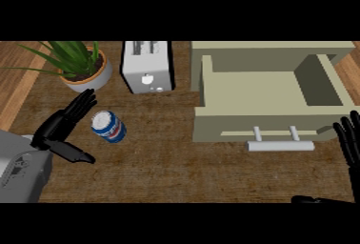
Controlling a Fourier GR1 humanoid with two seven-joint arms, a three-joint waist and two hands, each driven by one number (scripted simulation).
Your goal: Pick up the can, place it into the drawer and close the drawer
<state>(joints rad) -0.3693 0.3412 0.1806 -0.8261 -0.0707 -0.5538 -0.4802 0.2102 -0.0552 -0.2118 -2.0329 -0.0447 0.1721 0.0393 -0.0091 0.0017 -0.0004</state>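
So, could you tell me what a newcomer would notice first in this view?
Probably the open beige drawer at upper right, its white bar handle facing the robot. Next, the blue-and-white can on the brown counter at left, with the left robot hand open beside it. The right robot hand rests open at the right edge.

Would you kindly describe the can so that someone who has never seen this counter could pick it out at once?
Start at the potted plant in the far left corner of the brown mat and come straight toward the robot. Just below the pot, beside the open left hand, stands the can. It is the only blue-and-white cylinder there, far smaller than the white toaster and the beige drawer.
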